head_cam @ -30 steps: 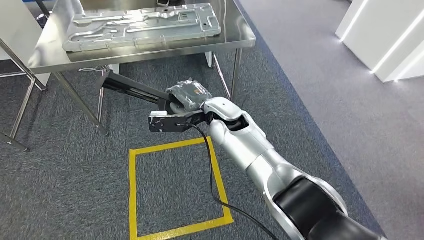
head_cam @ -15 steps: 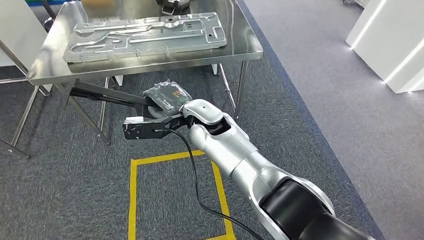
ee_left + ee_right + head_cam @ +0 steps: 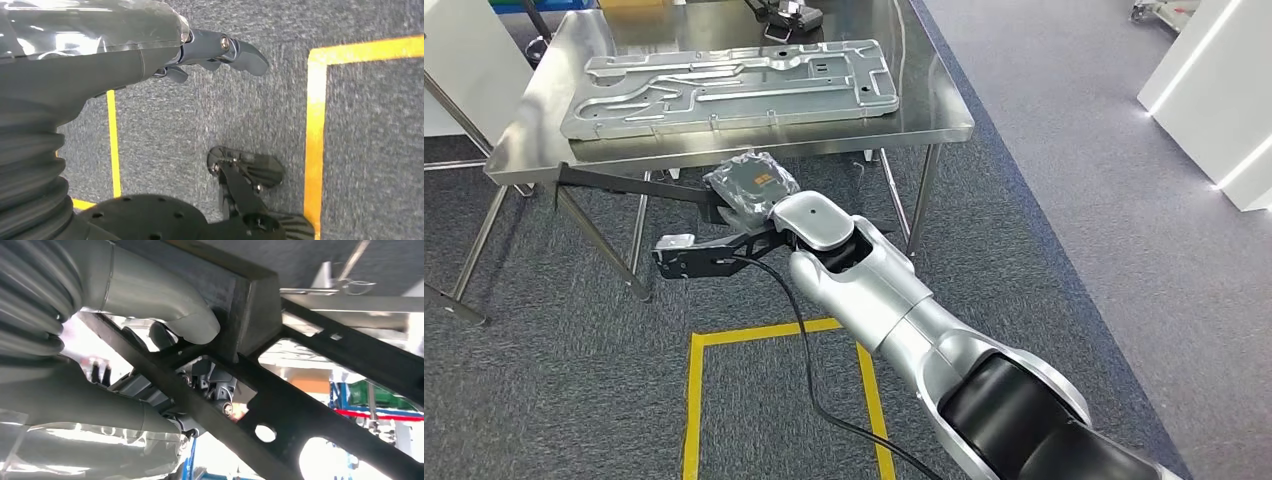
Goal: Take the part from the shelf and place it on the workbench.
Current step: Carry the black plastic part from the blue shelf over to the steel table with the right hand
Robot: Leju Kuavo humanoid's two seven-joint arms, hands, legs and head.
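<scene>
My right hand (image 3: 751, 186), wrapped in clear plastic, grips a black metal frame part (image 3: 624, 188) made of long bars. The part reaches out to the left, its far end just below the front edge of the steel workbench (image 3: 929, 112). The wrist camera's bracket hangs lower, over the carpet. In the right wrist view the grey thumb (image 3: 167, 307) presses on the black part (image 3: 280, 405) and darker fingers wrap it from below. My left hand (image 3: 215, 50) hangs over the carpet, fingers apart and holding nothing.
A large ribbed metal plate (image 3: 724, 85) covers most of the workbench, with a dark object (image 3: 789, 15) at its far edge. Table legs (image 3: 921, 205) stand ahead. Yellow tape (image 3: 696, 400) marks a square on the carpet, and a black cable (image 3: 804, 340) trails down. White cabinets (image 3: 1214, 90) stand on the right.
The whole view has shifted: the workbench is now nearer and lower in the picture. My right hand still grips the part, whose far end now lies under the table's front edge.
</scene>
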